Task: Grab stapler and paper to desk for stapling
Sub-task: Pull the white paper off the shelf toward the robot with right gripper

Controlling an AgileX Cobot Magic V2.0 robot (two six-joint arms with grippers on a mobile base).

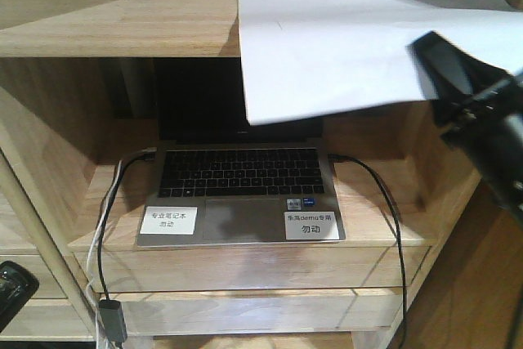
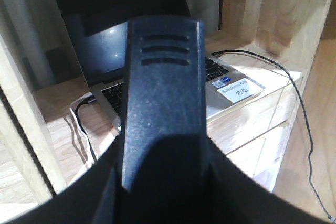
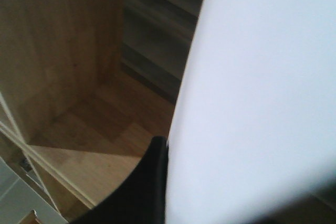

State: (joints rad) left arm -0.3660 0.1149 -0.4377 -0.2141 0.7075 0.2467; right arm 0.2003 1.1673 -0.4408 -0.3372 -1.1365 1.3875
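Evidently mid-carry, pinching the paper [image 1: 343, 46] by its 3 o'clock edge in the right end effector [image 1: 437, 71], at 1 o'clock above the laptop [image 1: 241, 194], apparently clamping the stapler [image 2: 163, 93] in the left end effector [image 2: 163, 192]; next, turn toward the unseen counter without slackening.

paper [image 1: 343, 55] above laptop [image 1: 241, 194]; laptop on shelf unit [image 1: 106, 22]; right tool [image 1: 437, 71] at paper's right edge

**Warm daylight, blurred foreground**

Held in the right gripper [image 1: 445, 79], the paper [image 1: 343, 46] glares blue-white and featureless; the gripper is smeared out of focus. Beyond the left gripper [image 2: 163, 108], dark and grainy, sun patches burn on the shelf [image 2: 286, 77] to its right.
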